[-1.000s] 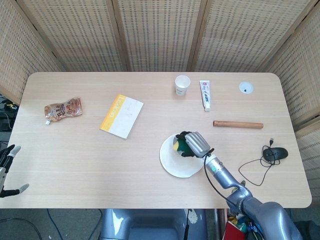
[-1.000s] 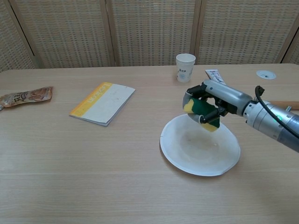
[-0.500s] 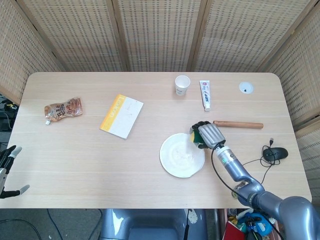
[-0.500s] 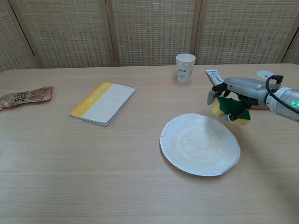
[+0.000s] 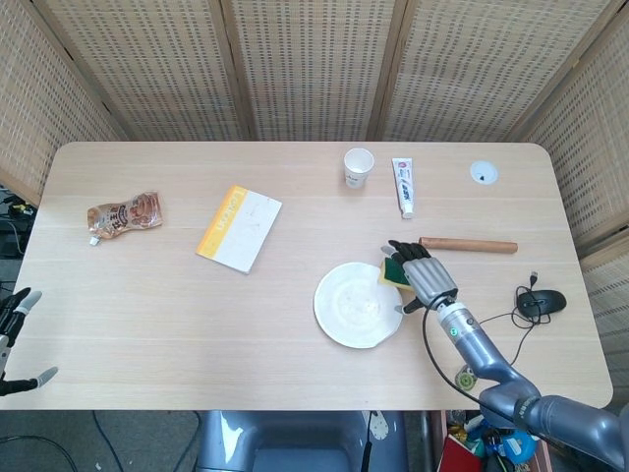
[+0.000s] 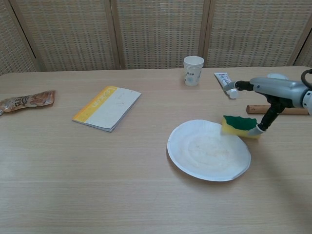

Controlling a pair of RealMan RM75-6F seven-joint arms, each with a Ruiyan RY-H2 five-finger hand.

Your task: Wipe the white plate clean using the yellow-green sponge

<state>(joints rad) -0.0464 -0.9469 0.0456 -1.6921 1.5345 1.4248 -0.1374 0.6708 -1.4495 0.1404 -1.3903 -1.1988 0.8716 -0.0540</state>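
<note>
The white plate [image 5: 349, 310] [image 6: 204, 153] lies on the table right of centre. The yellow-green sponge [image 5: 393, 271] [image 6: 239, 125] rests green side up on the plate's far right rim, partly over the table. My right hand [image 5: 428, 278] [image 6: 274, 90] hovers over the sponge with its fingers spread; the thumb's tip is at the sponge's right end, while the fingers stand well apart. Nothing is gripped. My left hand [image 5: 12, 329] hangs off the table's left edge in the head view, fingers apart and empty.
A paper cup [image 5: 359, 165] [image 6: 193, 70], a toothpaste tube [image 5: 403, 186] [image 6: 223, 79] and a wooden stick [image 5: 468, 245] lie behind the plate. A yellow-edged booklet [image 5: 239, 228] [image 6: 107, 107] and a snack pouch [image 5: 124, 213] sit to the left. A mouse [image 5: 543, 301] lies far right.
My right hand carried the sponge from over the plate to its right rim, then spread its fingers and let the sponge drop there. The left hand stayed put.
</note>
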